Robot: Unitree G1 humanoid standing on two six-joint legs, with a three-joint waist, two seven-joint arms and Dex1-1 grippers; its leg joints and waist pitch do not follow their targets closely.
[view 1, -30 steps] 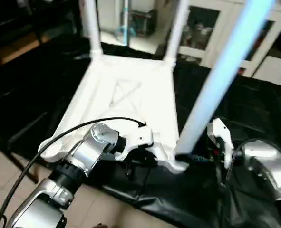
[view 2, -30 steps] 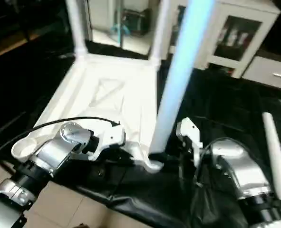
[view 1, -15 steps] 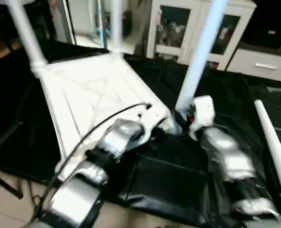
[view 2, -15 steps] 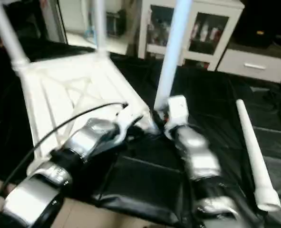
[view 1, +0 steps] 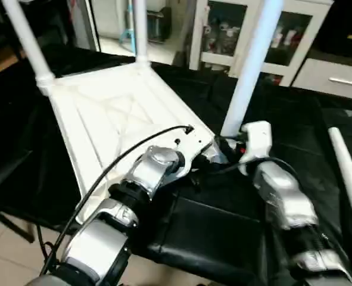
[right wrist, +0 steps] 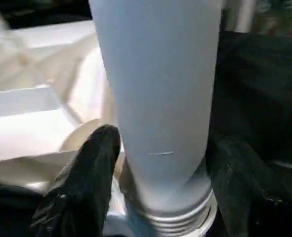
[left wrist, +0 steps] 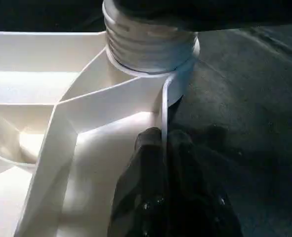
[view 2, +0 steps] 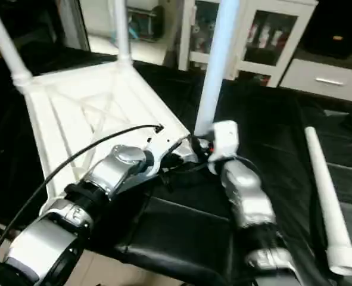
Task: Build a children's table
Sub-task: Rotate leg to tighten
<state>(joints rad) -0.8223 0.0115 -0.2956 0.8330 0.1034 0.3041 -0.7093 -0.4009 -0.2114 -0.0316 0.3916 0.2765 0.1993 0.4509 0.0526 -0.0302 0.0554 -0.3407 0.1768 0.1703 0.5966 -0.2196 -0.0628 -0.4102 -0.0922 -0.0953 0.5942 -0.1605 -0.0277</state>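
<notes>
Head views: table top lies underside up on the black cloth, two legs upright at the far corners. Third leg stands in the near corner socket; fourth leg lies loose on the cloth, well apart to the right.

Left wrist view: left gripper pinches the top's thin rim wall just beside the socket, fingers pressed together on it. Leg thread is partly exposed, so probably not seated.

Right wrist view: right gripper is spread around the leg base, fingers on either side; can't tell if both press it.

Advice: keep the leg plumb, turn it without cross-threading, left holds the top against spin.
</notes>
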